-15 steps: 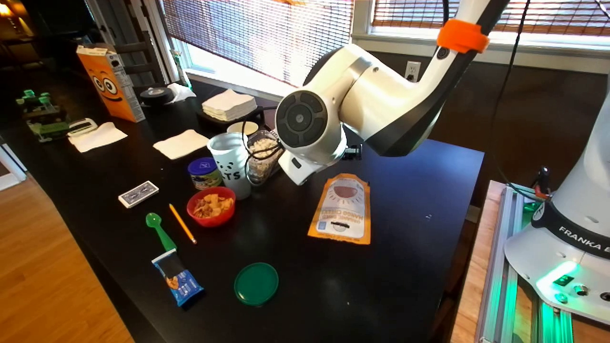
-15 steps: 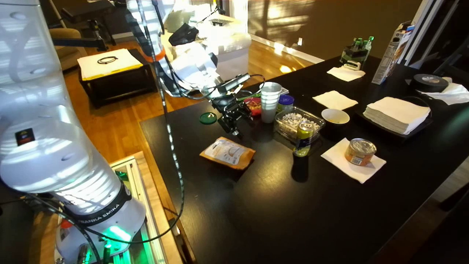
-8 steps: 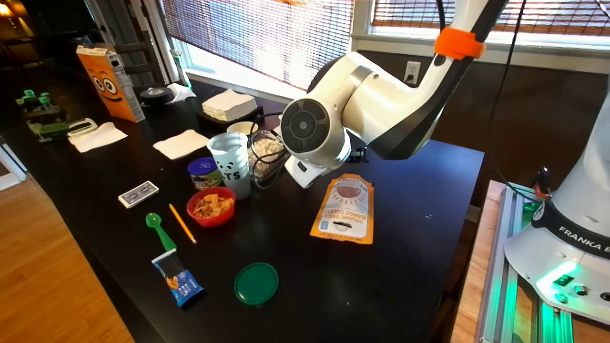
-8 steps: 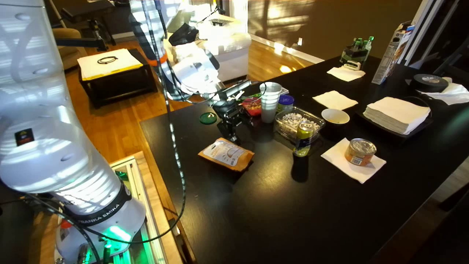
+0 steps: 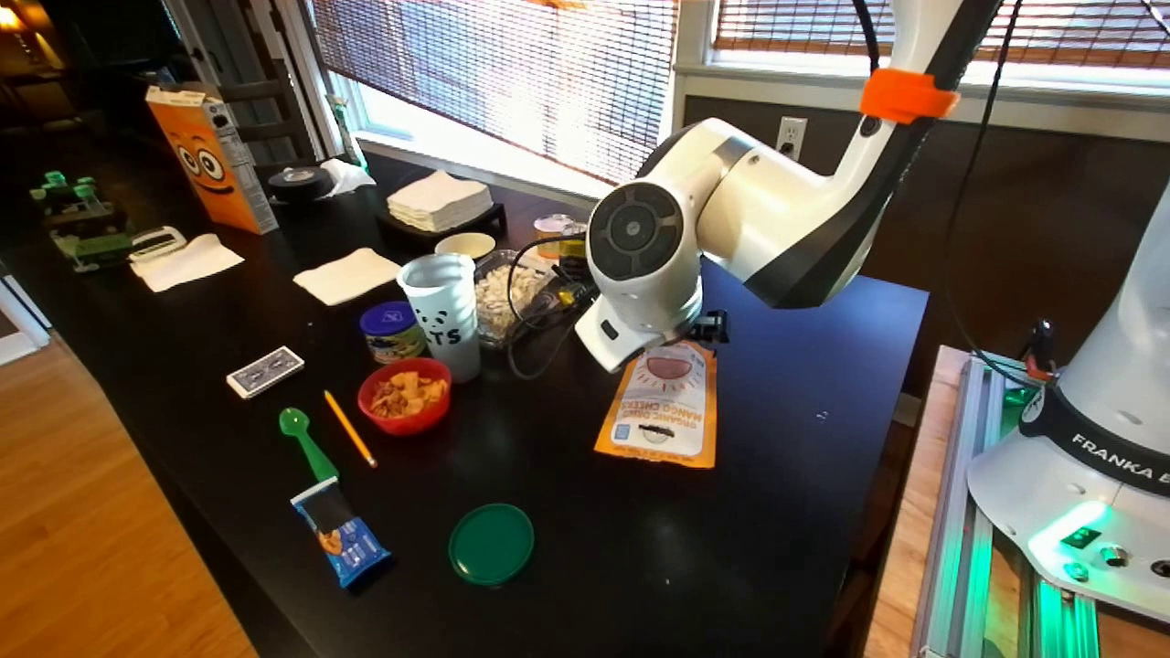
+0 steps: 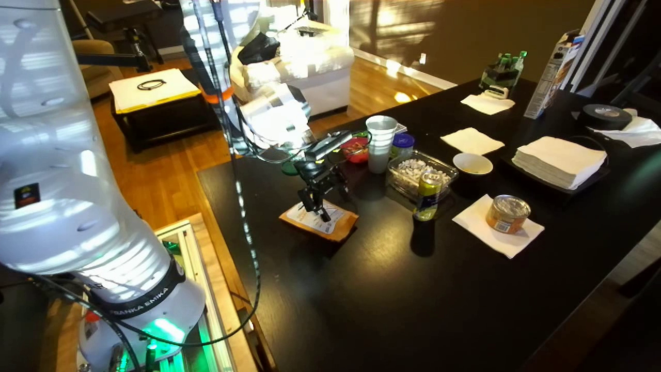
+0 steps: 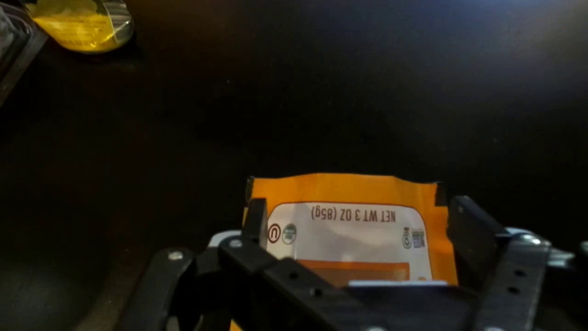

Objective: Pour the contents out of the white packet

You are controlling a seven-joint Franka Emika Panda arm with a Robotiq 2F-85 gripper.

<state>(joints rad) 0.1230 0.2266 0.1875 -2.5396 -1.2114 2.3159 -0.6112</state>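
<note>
Table (image 5: 603,567) bears the packet (image 5: 660,411), lying face up, contents hidden. The arm (image 5: 759,215) bends over it; the step looks like approach, grasp not yet made. The gripper (image 7: 359,211) is above the net-weight end, fingers (image 7: 255,220) parted to either side, holding nothing. Next should come lowering, pinching the sides without crushing, then lifting and tipping mouth down.
</note>
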